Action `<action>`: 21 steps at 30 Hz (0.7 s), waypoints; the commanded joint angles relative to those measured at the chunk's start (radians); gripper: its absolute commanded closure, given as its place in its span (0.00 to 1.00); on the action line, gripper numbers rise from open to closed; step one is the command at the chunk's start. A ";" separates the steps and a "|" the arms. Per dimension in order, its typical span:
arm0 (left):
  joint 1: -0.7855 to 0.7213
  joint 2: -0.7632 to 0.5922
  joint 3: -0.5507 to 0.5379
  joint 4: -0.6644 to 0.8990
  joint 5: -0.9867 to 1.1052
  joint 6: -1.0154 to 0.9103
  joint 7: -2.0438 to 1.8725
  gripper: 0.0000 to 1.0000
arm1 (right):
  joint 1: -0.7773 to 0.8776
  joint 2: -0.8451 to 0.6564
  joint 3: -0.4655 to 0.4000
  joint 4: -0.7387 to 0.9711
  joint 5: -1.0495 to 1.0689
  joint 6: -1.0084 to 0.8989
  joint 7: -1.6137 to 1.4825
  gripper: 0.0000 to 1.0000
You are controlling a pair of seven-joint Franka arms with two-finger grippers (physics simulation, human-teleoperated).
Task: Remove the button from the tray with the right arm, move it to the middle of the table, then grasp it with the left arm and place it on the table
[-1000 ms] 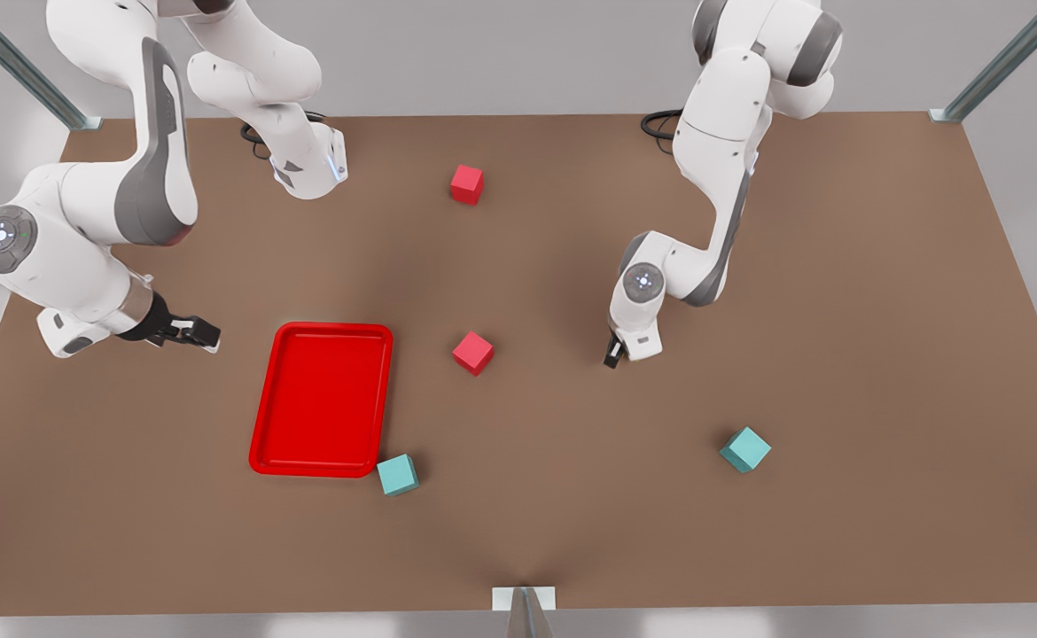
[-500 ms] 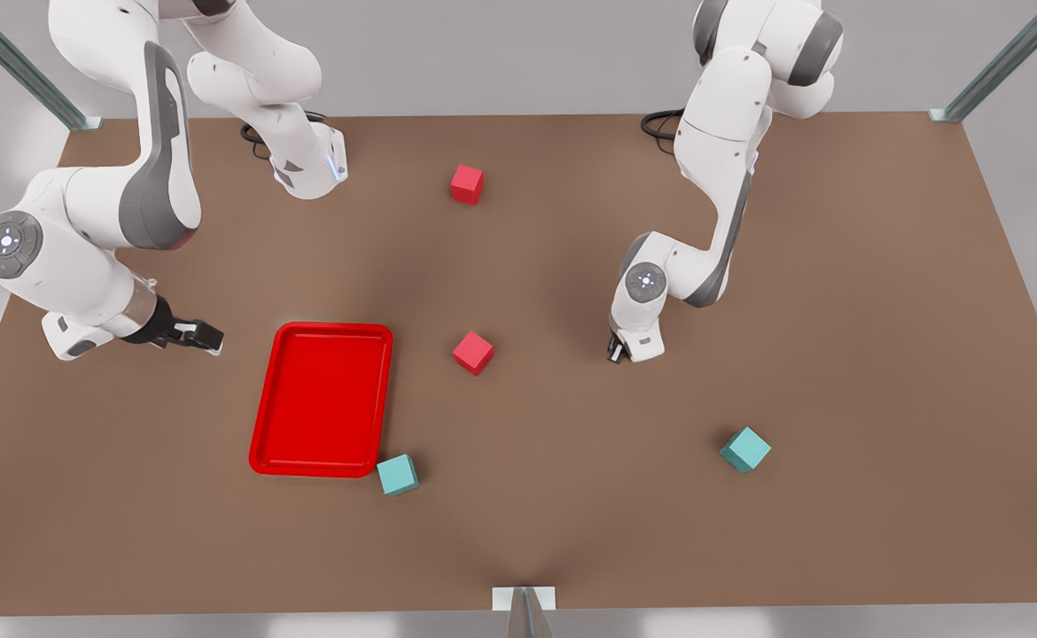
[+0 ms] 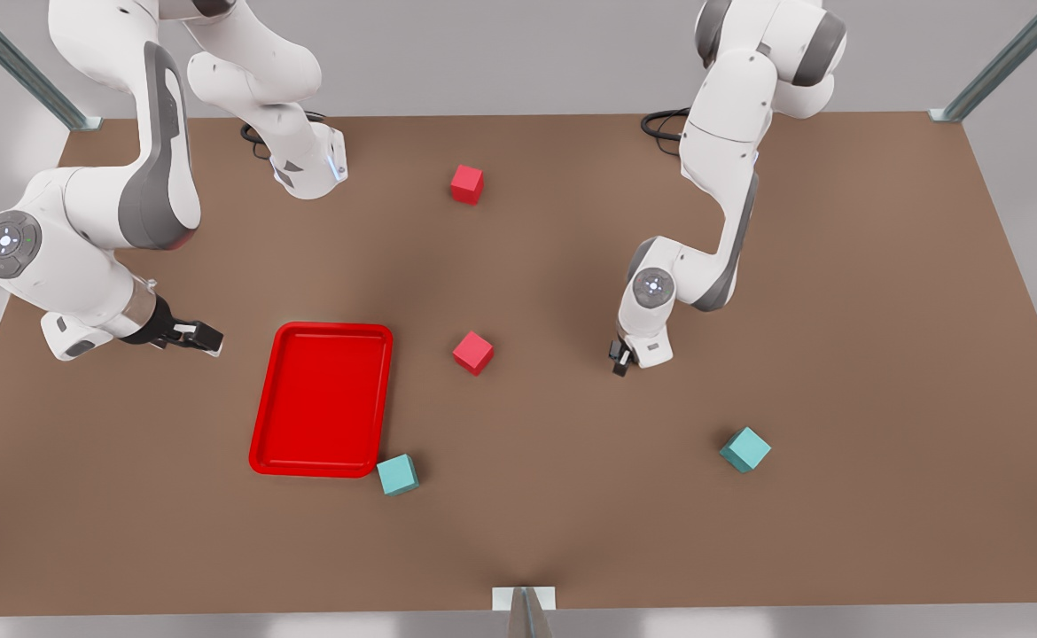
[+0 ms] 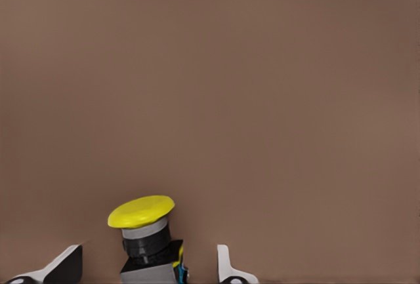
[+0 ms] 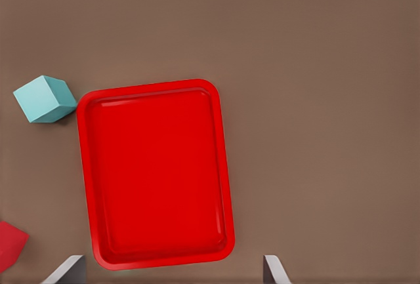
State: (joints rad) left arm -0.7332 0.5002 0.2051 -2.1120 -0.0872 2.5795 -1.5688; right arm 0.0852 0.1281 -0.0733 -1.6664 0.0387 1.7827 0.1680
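The left claw [image 3: 620, 362] is seen low over the plain matte brown bench [image 3: 838, 310], on the far side of a red cube [image 3: 473, 352] from the shallow bright red rectangular tray [image 3: 322, 400]. In the left wrist view its fingers [image 4: 226, 265] stand apart, with the tiny push-button with a round yellow cap and grey-black base [image 4: 146, 241] between them, touched by neither; the front view does not resolve that button. The right claw [image 3: 189, 335] is held beside the tray, on the side away from the red cube, its fingers [image 5: 272, 269] spread apart with nothing between them. From the right wrist view the tray interior is seen bare, and a teal cube [image 5: 44, 99] lies just beside one corner. A second red cube [image 3: 466, 184] and a second teal cube [image 3: 744, 448] lie well apart from the tray.
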 commanded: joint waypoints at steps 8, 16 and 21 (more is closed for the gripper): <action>0.000 0.011 -0.006 0.007 -0.013 0.002 0.004 0.00 | -0.001 -0.001 0.000 0.000 0.001 0.000 0.008 0.00; 0.000 0.011 -0.006 0.007 -0.020 0.001 0.001 0.48 | -0.001 -0.001 0.000 0.000 0.001 0.000 0.008 0.00; 0.002 0.012 -0.003 0.020 -0.020 -0.012 0.006 0.54 | -0.001 -0.001 0.000 0.000 0.001 0.001 0.008 0.00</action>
State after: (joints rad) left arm -0.7316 0.5125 0.2017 -2.0966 -0.1069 2.5769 -1.5667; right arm 0.0845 0.1283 -0.0733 -1.6664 0.0392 1.7836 0.1743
